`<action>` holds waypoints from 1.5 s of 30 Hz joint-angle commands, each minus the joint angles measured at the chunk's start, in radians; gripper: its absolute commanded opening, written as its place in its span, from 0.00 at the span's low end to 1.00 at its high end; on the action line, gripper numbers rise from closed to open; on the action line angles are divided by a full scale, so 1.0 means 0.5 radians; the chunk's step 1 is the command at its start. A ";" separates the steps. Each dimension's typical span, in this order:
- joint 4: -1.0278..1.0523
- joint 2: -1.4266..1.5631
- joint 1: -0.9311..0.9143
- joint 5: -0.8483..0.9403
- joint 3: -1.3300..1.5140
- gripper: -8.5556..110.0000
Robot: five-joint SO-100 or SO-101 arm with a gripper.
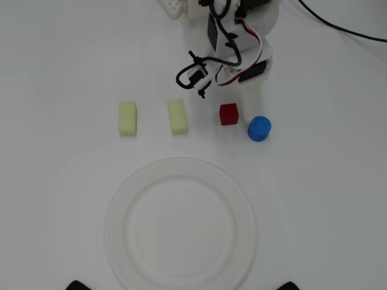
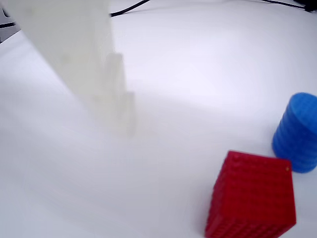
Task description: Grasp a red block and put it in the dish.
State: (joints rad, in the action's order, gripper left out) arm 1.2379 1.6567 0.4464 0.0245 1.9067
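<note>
Tabletop [image 1: 54, 54], plain white and matte, fills your overhead view, and everything else sits on it. Largest on it is the round white disposable dish with a ribbed rim [image 1: 115, 229], lying flat in the lower middle of that view, with nothing in it. Next in size is your white plastic arm [image 1: 251, 60], entering from the top edge with black and white cables looped across it. Its gripper [image 1: 251, 99] points down toward the row of blocks; in the wrist view you see one pale, blurred finger [image 2: 94, 74] slanting from the upper left, and you cannot tell how far the jaws are parted. It holds nothing.

Above the dish, well apart from it, four small pieces lie in a row. From the overhead view's left: two pale yellow oblong blocks [image 1: 127, 118] [image 1: 177, 116], then the small bright red cube [image 1: 228, 114], then a blue round cylinder [image 1: 259, 128]. Your red block sits near the fingertip, close beside the cylinder, not touching in either view [image 2: 252, 198] [image 2: 299, 131].
</note>
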 commanded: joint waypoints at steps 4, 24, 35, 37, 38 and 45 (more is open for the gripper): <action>-0.123 -0.163 -0.055 -0.015 -0.114 0.34; -0.230 -0.224 -0.141 0.006 -0.126 0.28; -0.267 -0.242 -0.123 -0.006 -0.126 0.21; -0.282 -0.245 -0.123 -0.012 -0.126 0.17; -0.288 -0.245 -0.120 -0.021 -0.126 0.14; -0.310 -0.141 -0.135 0.055 -0.114 0.07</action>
State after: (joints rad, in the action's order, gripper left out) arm 1.0907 1.5309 0.3804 0.0307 1.8837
